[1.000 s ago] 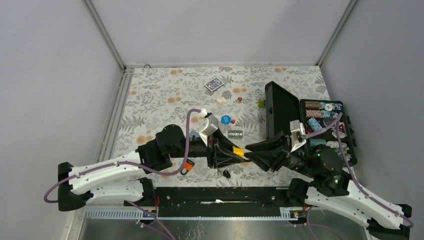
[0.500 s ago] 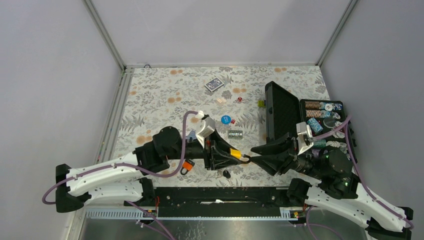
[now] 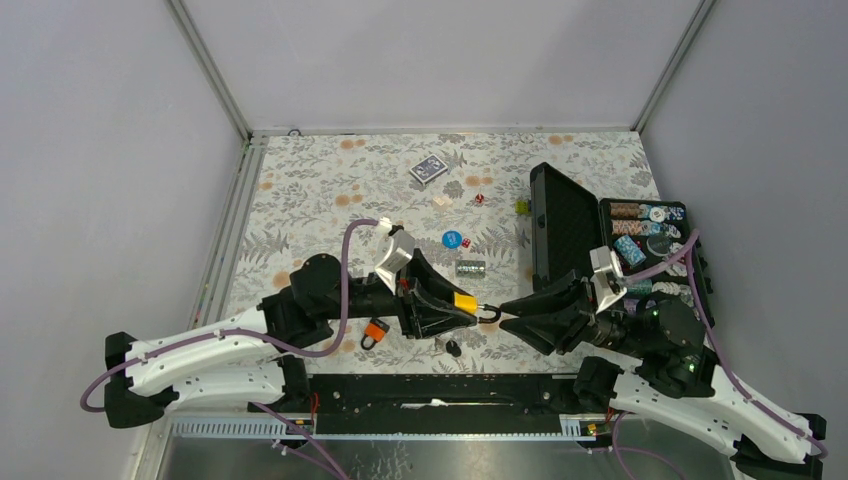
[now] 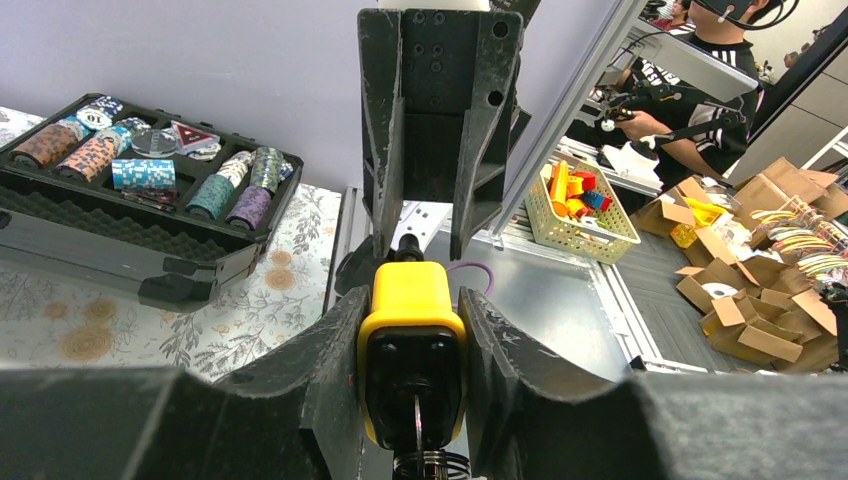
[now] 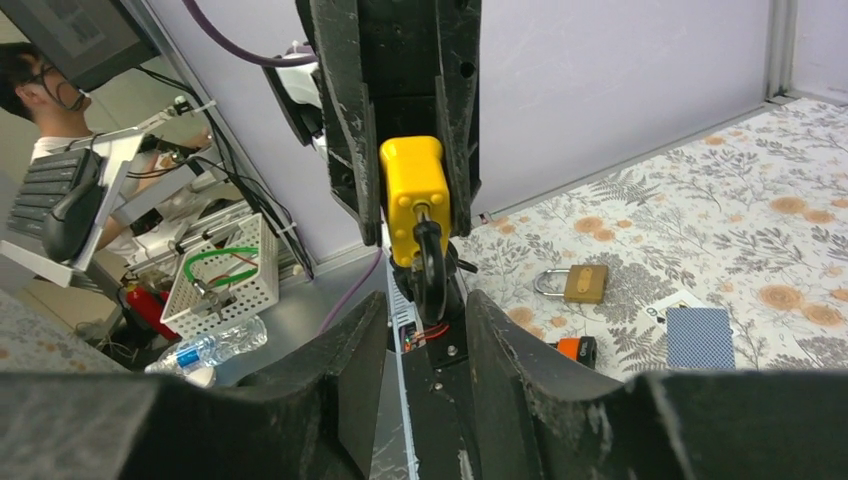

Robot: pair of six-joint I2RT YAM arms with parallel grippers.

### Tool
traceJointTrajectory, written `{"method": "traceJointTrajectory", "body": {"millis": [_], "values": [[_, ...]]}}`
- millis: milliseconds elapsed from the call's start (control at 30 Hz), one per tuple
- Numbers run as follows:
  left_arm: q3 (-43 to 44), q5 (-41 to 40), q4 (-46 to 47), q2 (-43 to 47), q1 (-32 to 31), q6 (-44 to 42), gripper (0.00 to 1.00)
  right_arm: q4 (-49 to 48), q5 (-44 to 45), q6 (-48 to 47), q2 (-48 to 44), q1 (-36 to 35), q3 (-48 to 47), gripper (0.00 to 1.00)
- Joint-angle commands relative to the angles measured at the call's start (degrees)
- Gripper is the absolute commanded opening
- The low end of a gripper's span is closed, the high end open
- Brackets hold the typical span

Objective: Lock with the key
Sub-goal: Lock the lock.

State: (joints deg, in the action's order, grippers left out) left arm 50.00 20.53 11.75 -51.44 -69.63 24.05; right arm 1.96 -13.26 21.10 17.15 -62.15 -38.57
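Your left arm has pulled back leftward over the last second, and the right gripper [image 3: 510,309], which sat up against the lock body, now stands just off its end. Your left gripper [image 4: 412,318] is pinched on the yellow padlock [image 5: 415,190], held in the air between the arms. The key [image 4: 417,420] is seated in the keyhole and faces the left wrist. The right fingers are spread either side of the black shackle [image 5: 428,262] without closing on it. I can't tell whether the shackle is seated. I'd centre it between those fingers and push it straight in along the lock's axis, keeping the left pinch firm. The orange padlock [image 3: 375,331] lies on the table below.
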Motion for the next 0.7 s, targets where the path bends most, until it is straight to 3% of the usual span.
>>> {"method": "traceJointTrajectory", "body": {"millis": [0, 367, 667], "values": [[0.5, 0.5, 7.6, 0.4, -0.2, 0.9, 0.00, -7.0, -2.7, 2.8, 0.6, -0.3, 0.8, 0.41], [0.5, 0.8, 8.2, 0.3, -0.2, 1.1, 0.00, -9.9, -2.4, 4.7, 1.9, -0.3, 2.7, 0.32], [-0.5, 1.1, 8.9, 0.3, -0.2, 1.3, 0.00, -12.8, -2.6, 6.4, 2.8, -0.3, 3.4, 0.01]]}}
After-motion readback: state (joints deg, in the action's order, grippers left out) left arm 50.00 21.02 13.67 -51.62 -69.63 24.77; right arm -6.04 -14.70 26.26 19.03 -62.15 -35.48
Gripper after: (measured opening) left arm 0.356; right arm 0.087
